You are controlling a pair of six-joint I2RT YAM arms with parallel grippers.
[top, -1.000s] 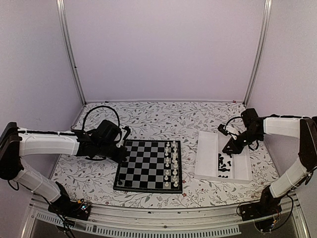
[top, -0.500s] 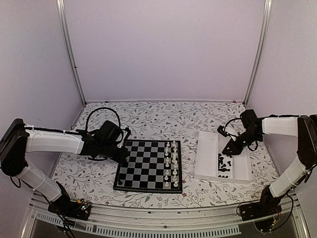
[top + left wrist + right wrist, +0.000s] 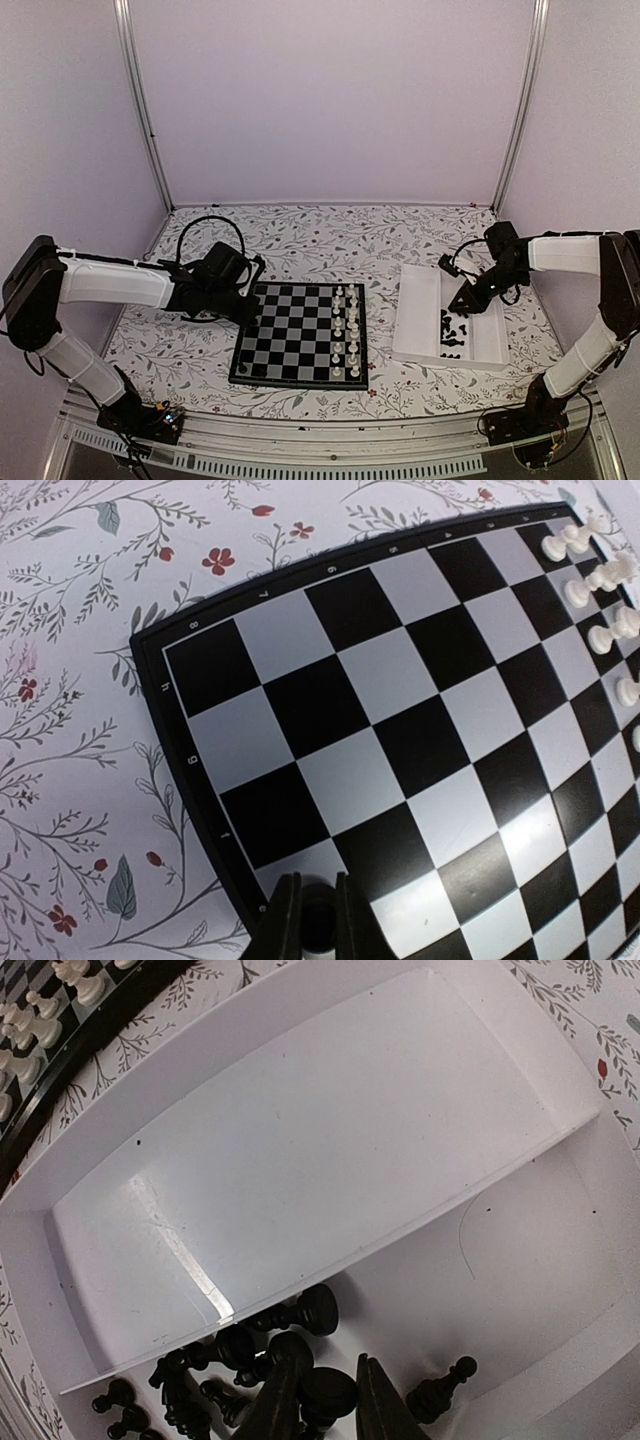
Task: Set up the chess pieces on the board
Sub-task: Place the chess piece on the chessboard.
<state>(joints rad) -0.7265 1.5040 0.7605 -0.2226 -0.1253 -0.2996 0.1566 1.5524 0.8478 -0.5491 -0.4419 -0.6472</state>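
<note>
Left jaws pinch narrow on a tiny black chess piece (image 3: 318,930), low over an edge square of the small black-and-grey checked board (image 3: 400,730); let go off-centre and you may tip it; right jaws hang part open over another black piece (image 3: 328,1390) inside the white rectangular tray (image 3: 300,1140); loose pieces (image 3: 236,1346) just beside it could snag.

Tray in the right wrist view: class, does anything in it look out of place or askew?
Yes. The black chess pieces lie tumbled in a heap, many on their sides, against the dividing wall in one compartment of the white tray. A lone piece lies on its side apart from the heap.
</note>
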